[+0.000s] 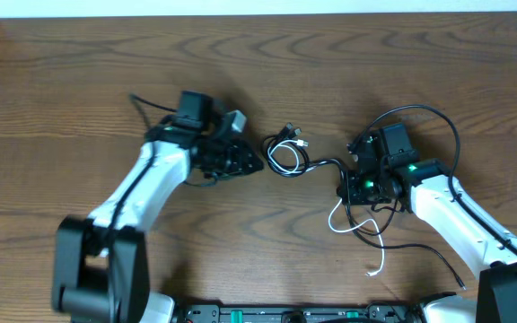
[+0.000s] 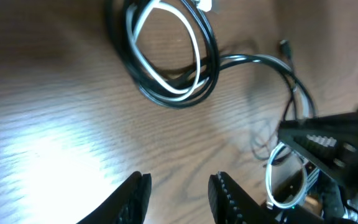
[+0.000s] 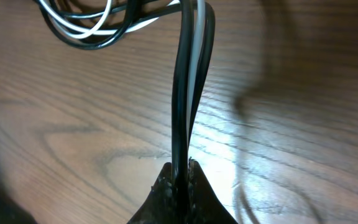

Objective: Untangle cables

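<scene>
Here the right pincer (image 3: 182, 182) is pressed tight on the thin black and white cables (image 3: 188, 93), strands running from its tips to a coiled tangle midway along the wooden bench (image 1: 79, 81). The left pincer (image 2: 179, 193) hangs spread and empty just beside that coil.

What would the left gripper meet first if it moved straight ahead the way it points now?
Probably the coiled loop of thin black and white cables, after a stretch of bare brown wooden table. The left gripper is empty; depth is unclear.
</scene>
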You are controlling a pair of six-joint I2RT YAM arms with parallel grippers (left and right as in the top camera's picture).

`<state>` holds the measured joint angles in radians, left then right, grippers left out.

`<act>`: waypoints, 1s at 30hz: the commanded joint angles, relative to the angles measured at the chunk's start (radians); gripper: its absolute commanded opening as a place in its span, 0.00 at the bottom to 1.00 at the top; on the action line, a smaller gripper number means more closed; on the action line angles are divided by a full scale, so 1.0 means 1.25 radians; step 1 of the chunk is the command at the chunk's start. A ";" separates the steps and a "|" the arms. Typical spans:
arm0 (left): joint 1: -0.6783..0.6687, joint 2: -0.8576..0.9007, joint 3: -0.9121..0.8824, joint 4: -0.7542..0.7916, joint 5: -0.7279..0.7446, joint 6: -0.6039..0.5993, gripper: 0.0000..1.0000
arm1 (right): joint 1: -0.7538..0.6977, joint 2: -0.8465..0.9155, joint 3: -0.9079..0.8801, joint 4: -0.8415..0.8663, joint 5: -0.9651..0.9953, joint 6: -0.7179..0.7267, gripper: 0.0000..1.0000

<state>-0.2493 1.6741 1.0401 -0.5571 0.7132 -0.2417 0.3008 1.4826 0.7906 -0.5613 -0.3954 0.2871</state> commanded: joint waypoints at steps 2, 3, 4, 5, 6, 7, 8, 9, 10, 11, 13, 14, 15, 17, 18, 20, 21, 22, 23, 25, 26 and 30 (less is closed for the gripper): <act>-0.047 0.082 -0.002 0.063 -0.020 -0.083 0.36 | 0.018 0.007 -0.002 0.003 -0.024 -0.018 0.01; -0.053 0.096 -0.002 0.078 -0.025 -0.104 0.36 | 0.019 0.007 -0.002 0.003 -0.024 -0.017 0.01; -0.063 0.123 -0.002 0.098 -0.049 -0.155 0.36 | 0.021 0.007 -0.002 0.003 -0.024 -0.017 0.01; -0.067 0.132 -0.002 0.102 -0.063 -0.178 0.36 | 0.021 0.007 -0.002 0.003 -0.024 -0.017 0.01; -0.070 0.140 -0.002 0.104 -0.079 -0.202 0.36 | 0.022 0.007 -0.002 0.004 -0.023 -0.015 0.01; -0.072 0.148 -0.002 0.106 -0.096 -0.226 0.36 | 0.022 0.007 -0.002 0.004 -0.023 -0.015 0.01; -0.074 0.154 -0.002 0.107 -0.111 -0.246 0.36 | 0.022 0.007 -0.002 0.004 -0.023 -0.015 0.01; -0.077 0.158 -0.002 0.108 -0.126 -0.264 0.36 | 0.022 0.007 -0.002 0.004 -0.022 -0.015 0.01; -0.079 0.161 -0.002 0.108 -0.144 -0.287 0.36 | 0.022 0.007 -0.002 0.004 -0.022 -0.015 0.01; -0.083 0.161 -0.002 0.111 -0.154 -0.302 0.36 | 0.022 0.007 -0.002 0.004 -0.021 -0.015 0.01; -0.093 0.161 -0.002 0.125 -0.168 -0.317 0.36 | 0.022 0.007 -0.002 0.004 -0.021 -0.015 0.01; -0.098 0.161 -0.002 0.135 -0.168 -0.317 0.36 | 0.022 0.007 -0.002 0.004 -0.021 -0.015 0.01; -0.106 0.161 -0.002 0.146 -0.170 -0.317 0.36 | 0.022 0.007 -0.002 0.004 -0.021 -0.015 0.01; -0.123 0.161 -0.002 0.155 -0.197 -0.340 0.36 | 0.022 0.007 -0.002 0.004 -0.021 -0.015 0.01; -0.139 0.161 -0.002 0.155 -0.231 -0.363 0.37 | 0.022 0.007 -0.002 0.003 -0.021 -0.015 0.01; -0.158 0.161 -0.002 0.155 -0.262 -0.378 0.40 | 0.023 0.007 -0.002 0.003 -0.021 -0.015 0.01; -0.168 0.161 -0.002 0.155 -0.276 -0.385 0.40 | 0.023 0.007 -0.002 0.003 -0.021 -0.015 0.01; -0.176 0.161 -0.002 0.156 -0.287 -0.386 0.40 | 0.023 0.007 -0.002 0.003 -0.021 -0.015 0.01; -0.185 0.161 -0.002 0.156 -0.295 -0.388 0.40 | 0.023 0.007 -0.002 0.003 -0.021 -0.015 0.01; -0.201 0.161 -0.002 0.155 -0.318 -0.395 0.40 | 0.023 0.007 -0.002 0.003 -0.021 -0.015 0.01; -0.207 0.161 -0.002 0.156 -0.332 -0.402 0.40 | 0.023 0.007 -0.002 0.003 -0.021 -0.015 0.01; -0.224 0.161 -0.002 0.160 -0.378 -0.422 0.40 | 0.023 0.007 -0.002 0.002 -0.021 -0.015 0.01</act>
<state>-0.5121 1.8549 1.0439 -0.3492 0.3511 -0.7303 0.3168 1.4826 0.7906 -0.5575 -0.4084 0.2802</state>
